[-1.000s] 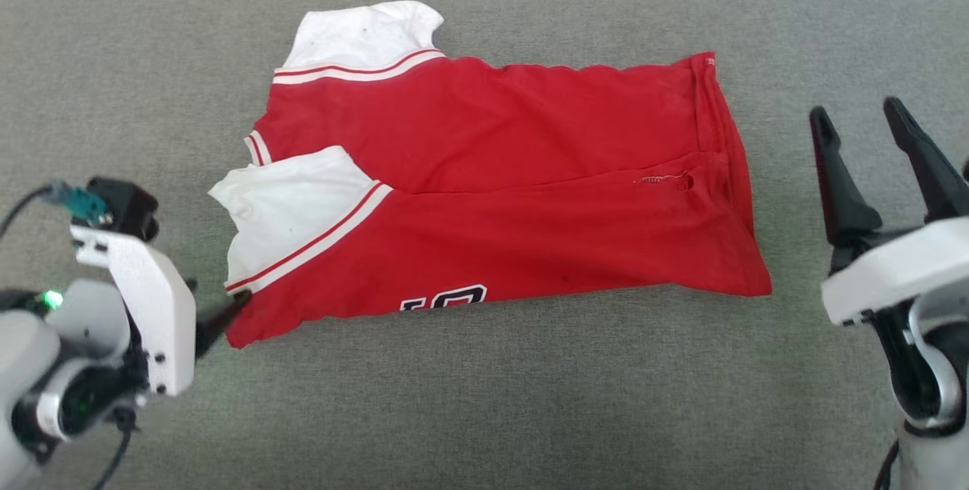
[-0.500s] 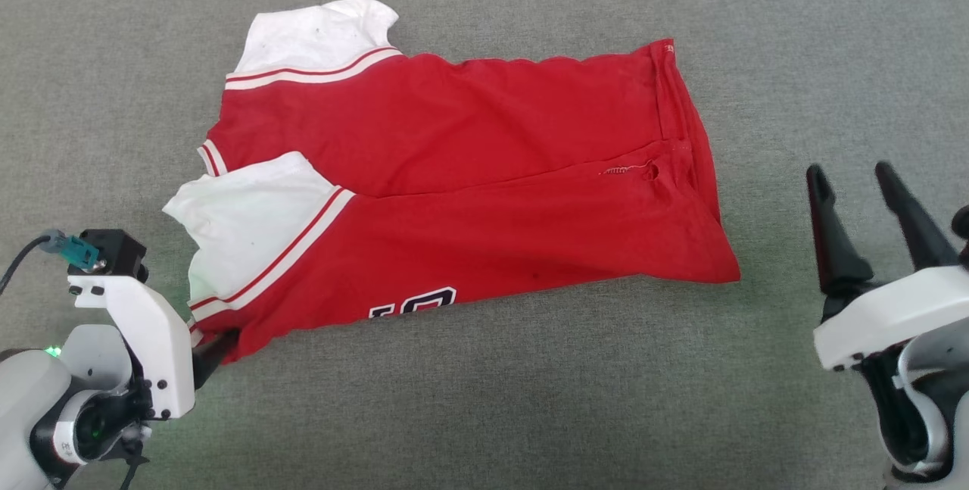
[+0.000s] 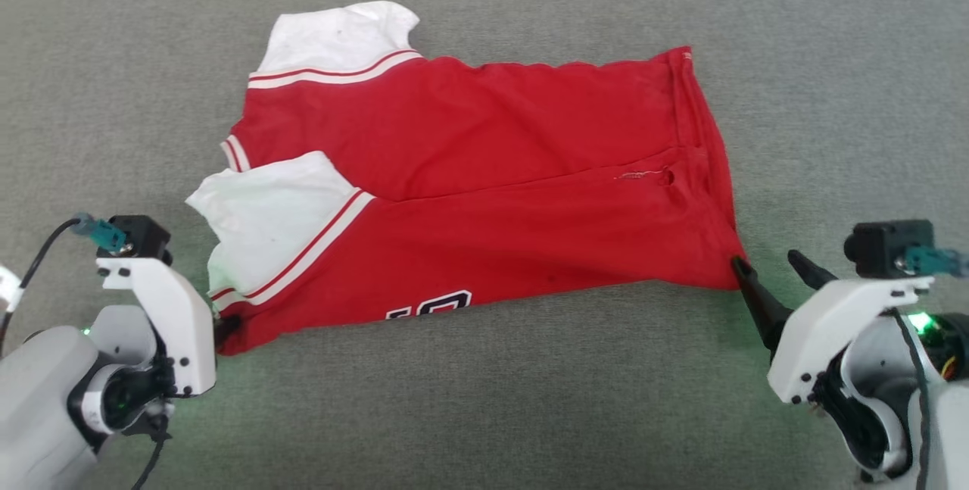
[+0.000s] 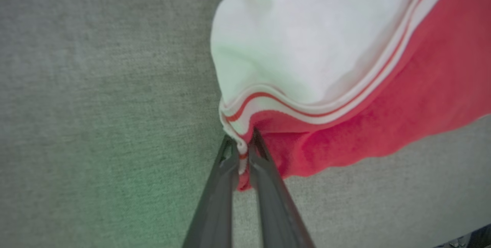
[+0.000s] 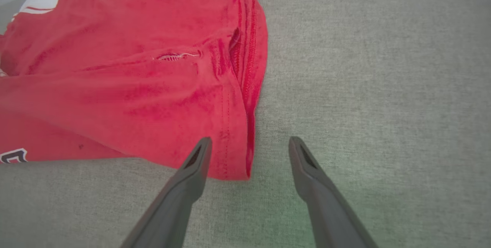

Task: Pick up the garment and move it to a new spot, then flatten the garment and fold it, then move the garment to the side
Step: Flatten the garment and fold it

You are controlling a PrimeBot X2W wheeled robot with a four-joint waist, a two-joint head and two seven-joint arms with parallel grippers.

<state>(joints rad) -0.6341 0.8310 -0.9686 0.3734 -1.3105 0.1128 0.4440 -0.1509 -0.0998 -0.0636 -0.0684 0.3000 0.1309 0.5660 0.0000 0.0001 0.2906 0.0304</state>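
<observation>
Our left gripper [image 4: 242, 149] pinches the near-left corner of the red jersey shirt [image 3: 492, 172], its jaws closed on the striped trim where the white sleeve [image 3: 272, 217] meets the red body. Our right gripper [image 5: 250, 142] sits at the shirt's near-right corner with its jaws wide apart, and the hem corner shows between its fingers. The shirt lies folded lengthwise on the grey fabric surface [image 3: 530, 399], with part of a black number [image 3: 430, 303] showing at its near edge.
</observation>
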